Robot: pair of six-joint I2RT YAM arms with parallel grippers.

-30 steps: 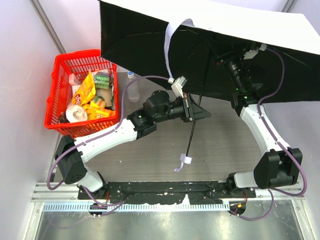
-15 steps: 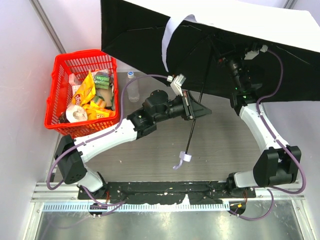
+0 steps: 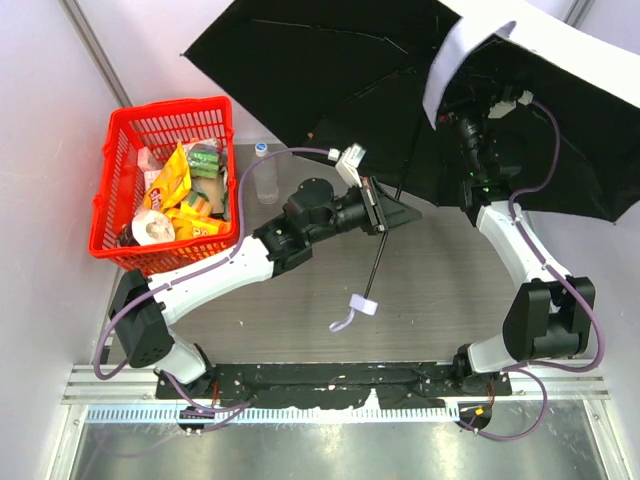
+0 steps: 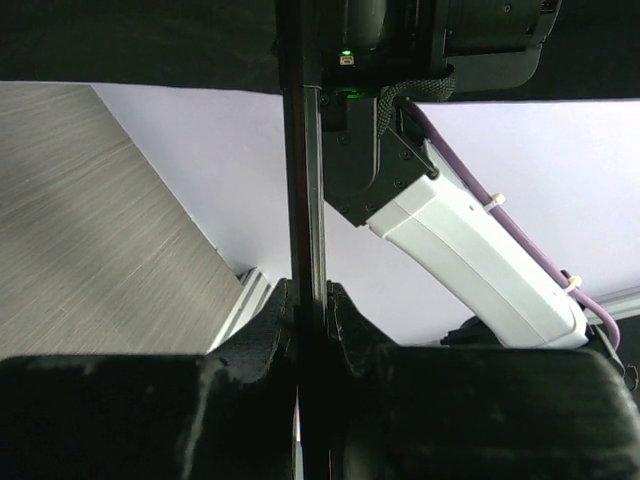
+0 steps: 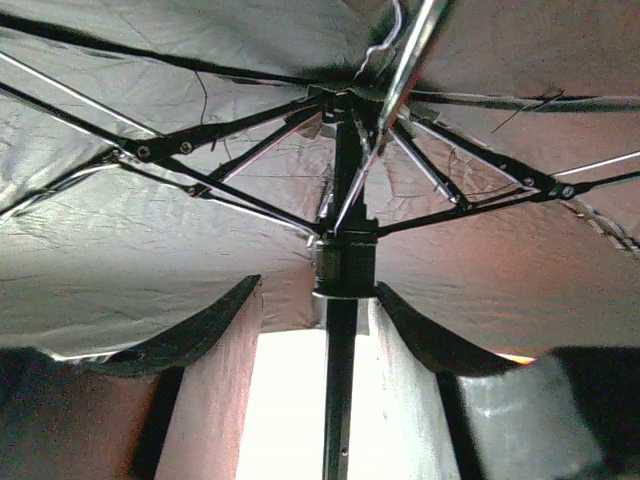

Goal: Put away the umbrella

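You can't see the whole umbrella (image 3: 320, 60): its canopy runs off the top and right edges. Under it, the right gripper (image 5: 318, 290) is blurred, its hold on the shaft unclear.

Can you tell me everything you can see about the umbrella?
The umbrella is open, black underneath and pale on top. Thin black ribs spread from a collar on its thin black shaft. It leans over the far side of the table. The left jaws are shut on the shaft; the right jaws stand open round the collar. A light strap dangles from the low end.
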